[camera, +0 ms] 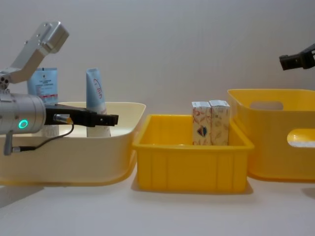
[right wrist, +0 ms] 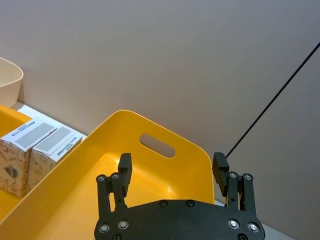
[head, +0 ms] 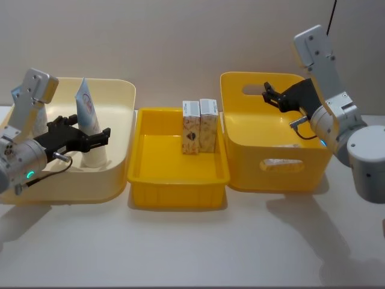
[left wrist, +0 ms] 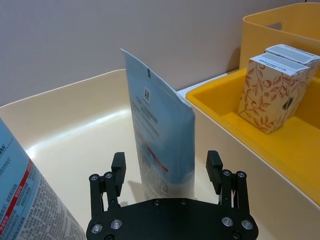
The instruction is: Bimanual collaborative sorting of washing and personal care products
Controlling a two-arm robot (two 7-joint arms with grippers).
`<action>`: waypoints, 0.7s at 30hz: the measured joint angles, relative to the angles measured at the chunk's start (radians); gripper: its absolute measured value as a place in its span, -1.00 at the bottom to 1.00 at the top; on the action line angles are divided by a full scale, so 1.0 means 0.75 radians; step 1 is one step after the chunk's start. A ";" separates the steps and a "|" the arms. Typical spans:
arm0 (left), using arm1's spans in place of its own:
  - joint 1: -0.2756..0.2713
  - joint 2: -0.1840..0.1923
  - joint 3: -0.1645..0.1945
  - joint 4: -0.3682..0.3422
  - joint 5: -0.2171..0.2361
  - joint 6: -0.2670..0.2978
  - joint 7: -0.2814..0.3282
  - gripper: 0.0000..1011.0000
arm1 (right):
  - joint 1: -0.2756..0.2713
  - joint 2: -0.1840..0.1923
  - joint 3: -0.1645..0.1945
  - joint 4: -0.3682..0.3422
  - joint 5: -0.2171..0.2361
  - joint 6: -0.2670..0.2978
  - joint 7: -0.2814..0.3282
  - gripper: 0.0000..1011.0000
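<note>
Two cream boxes (head: 191, 126) (head: 208, 123) with orange leaf print stand upright side by side at the back of the middle yellow tray (head: 174, 186). They also show in the chest view as boxes (camera: 210, 123). In the cream bin (head: 114, 174) on the left a light-blue tube (head: 87, 120) stands on its cap. My left gripper (head: 99, 138) is open, one finger on each side of this tube (left wrist: 160, 145), with small gaps. A second tube (camera: 43, 86) stands behind my left arm. My right gripper (head: 271, 96) hovers open and empty over the right yellow bin (head: 277, 174).
The three containers stand in a row along the back of the white table (head: 192, 247), close to the wall. The right bin has handle slots, and something pale shows through the front slot (head: 283, 162). A black cable (right wrist: 280, 95) runs behind the right arm.
</note>
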 joint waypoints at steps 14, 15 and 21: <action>0.011 0.008 0.002 -0.041 0.014 0.026 0.008 0.98 | 0.000 0.000 0.000 0.000 0.000 0.000 0.000 0.98; 0.011 0.008 0.003 -0.042 0.015 0.027 0.008 0.99 | 0.000 0.000 0.000 0.000 0.000 0.000 0.000 0.98; 0.012 0.009 0.003 -0.049 0.017 0.031 0.010 0.81 | 0.000 0.000 0.000 0.000 0.000 0.000 0.000 0.98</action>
